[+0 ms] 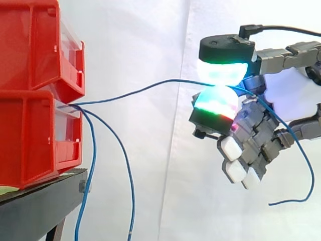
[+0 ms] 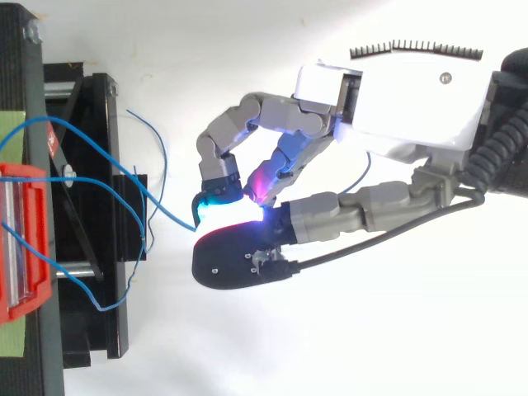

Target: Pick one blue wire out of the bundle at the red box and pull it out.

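Two red bins (image 1: 35, 95) are stacked at the left on a black stand (image 1: 40, 198). Thin blue wires (image 1: 108, 145) come out of the front of the lower bin; two of them hang down beside the stand. One blue wire (image 1: 145, 88) runs nearly level to the right from the bin to my hand (image 1: 271, 108). My hand is shut on that wire, which is pinched between two glowing green-white fingertips (image 1: 220, 70). The wire's free end loops down behind the hand (image 2: 388, 99). From above, the held wire (image 2: 165, 210) stretches from the stand to the fingertips.
A white curtain hangs behind the work. The black stand (image 2: 91, 247) has rails and a frame under the bins, with several blue wires draped across it. Open space lies to the right of the bins, around the hand.
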Tool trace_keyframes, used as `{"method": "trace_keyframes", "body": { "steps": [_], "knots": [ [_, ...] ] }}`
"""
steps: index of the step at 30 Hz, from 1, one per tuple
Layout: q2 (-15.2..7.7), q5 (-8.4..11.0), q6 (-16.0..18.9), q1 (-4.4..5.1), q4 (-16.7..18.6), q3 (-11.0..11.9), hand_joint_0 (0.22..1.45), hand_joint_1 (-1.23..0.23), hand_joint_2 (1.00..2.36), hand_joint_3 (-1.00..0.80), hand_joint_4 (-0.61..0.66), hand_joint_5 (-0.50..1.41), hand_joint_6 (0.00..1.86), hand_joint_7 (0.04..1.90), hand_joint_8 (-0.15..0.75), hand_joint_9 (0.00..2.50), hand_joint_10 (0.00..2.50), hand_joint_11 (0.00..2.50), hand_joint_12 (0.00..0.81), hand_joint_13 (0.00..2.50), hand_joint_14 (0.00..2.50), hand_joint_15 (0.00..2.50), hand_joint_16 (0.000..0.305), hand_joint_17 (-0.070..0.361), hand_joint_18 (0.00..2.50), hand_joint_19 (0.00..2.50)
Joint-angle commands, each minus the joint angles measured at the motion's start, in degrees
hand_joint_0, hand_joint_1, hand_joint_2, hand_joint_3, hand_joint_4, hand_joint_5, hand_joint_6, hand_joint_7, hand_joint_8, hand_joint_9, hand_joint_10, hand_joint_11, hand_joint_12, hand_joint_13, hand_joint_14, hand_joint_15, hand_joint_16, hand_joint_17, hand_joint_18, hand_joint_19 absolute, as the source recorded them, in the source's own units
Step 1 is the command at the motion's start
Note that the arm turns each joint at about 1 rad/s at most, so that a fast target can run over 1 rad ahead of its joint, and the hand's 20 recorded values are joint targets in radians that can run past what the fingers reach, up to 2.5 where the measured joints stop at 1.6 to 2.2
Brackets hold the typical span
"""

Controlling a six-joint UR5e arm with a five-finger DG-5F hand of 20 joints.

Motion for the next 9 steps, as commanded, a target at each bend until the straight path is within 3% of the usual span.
{"method": "trace_keyframes", "body": {
  "steps": [1, 9],
  "knots": [
    [-0.04, 0.00, 0.00, -0.01, 0.00, 0.00, 0.73, -0.81, 1.00, 0.11, -0.29, -0.14, 0.99, 1.25, 0.321, 1.08, 0.01, 0.48, 0.430, 0.97, 0.01, 0.41, 0.053, 0.119, 0.84, 0.40],
    [0.05, 0.00, 0.00, -0.01, 0.00, 0.00, 0.73, -0.81, 1.00, 0.11, -0.29, -0.14, 0.99, 1.25, 0.319, 1.08, 0.01, 0.48, 0.430, 0.98, 0.01, 0.41, 0.053, 0.120, 0.84, 0.40]
  ]
}}
